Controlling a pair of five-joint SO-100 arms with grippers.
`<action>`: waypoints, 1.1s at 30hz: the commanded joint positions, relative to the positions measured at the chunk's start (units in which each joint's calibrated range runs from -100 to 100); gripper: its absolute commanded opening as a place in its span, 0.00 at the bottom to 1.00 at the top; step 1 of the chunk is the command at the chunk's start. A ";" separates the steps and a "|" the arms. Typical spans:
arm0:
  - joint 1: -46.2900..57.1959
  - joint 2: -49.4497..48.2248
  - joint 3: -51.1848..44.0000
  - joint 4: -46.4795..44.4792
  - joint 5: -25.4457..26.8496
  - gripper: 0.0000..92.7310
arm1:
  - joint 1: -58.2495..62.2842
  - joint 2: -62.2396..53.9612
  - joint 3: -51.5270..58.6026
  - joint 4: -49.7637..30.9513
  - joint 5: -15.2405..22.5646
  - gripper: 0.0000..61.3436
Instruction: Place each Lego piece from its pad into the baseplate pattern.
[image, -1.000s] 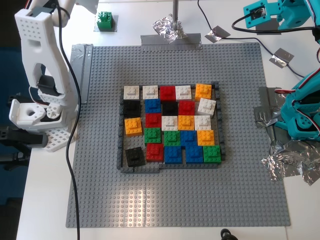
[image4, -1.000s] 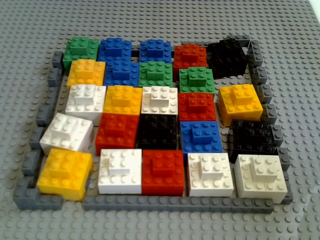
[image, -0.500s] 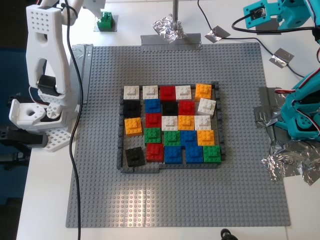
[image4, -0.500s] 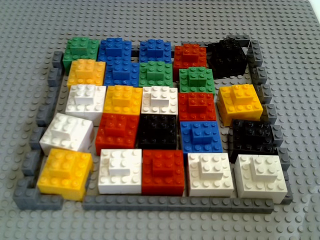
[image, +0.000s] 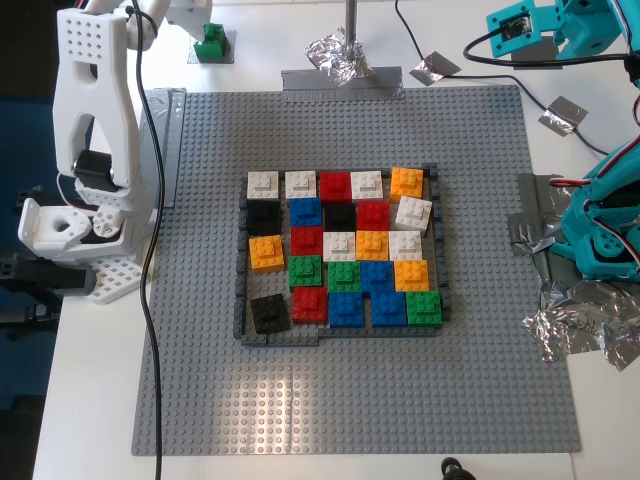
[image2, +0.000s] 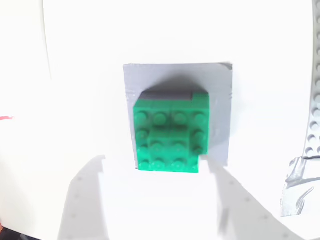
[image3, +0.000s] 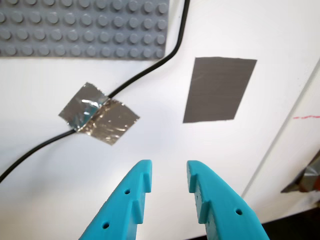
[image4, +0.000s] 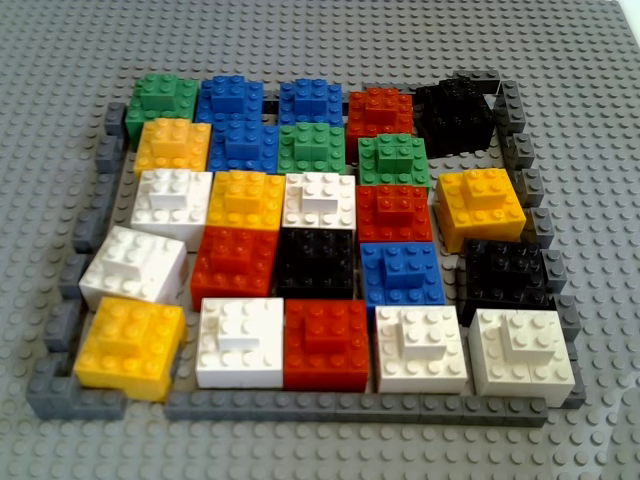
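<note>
A green Lego piece sits on its grey pad at the exterior view's top left, off the baseplate. My second gripper, white, hovers over it, open, with a finger on either side of the brick's near edge. The multicoloured pattern fills the dark-grey frame. My first gripper, teal, hangs open and holds nothing, at the exterior view's top right above a bare pad.
A foil patch tapes a black cable to the table. Crumpled foil wraps a pole base at the back. The teal arm base and more foil stand at the exterior view's right, the white arm base at its left.
My second gripper has moved toward the green Lego piece and now overlaps its pad in the exterior view. The pattern and the teal arm have not moved.
</note>
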 joint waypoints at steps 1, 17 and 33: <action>-0.06 -0.21 -0.26 -0.51 0.09 0.09 | -0.99 -1.25 -1.74 -0.25 -0.10 0.37; -0.13 -0.13 -0.26 -0.51 0.09 0.09 | 0.68 -2.71 -1.74 0.08 1.76 0.37; -0.13 -0.13 -0.26 -0.75 0.09 0.09 | 1.11 -3.05 -0.66 -1.47 2.49 0.16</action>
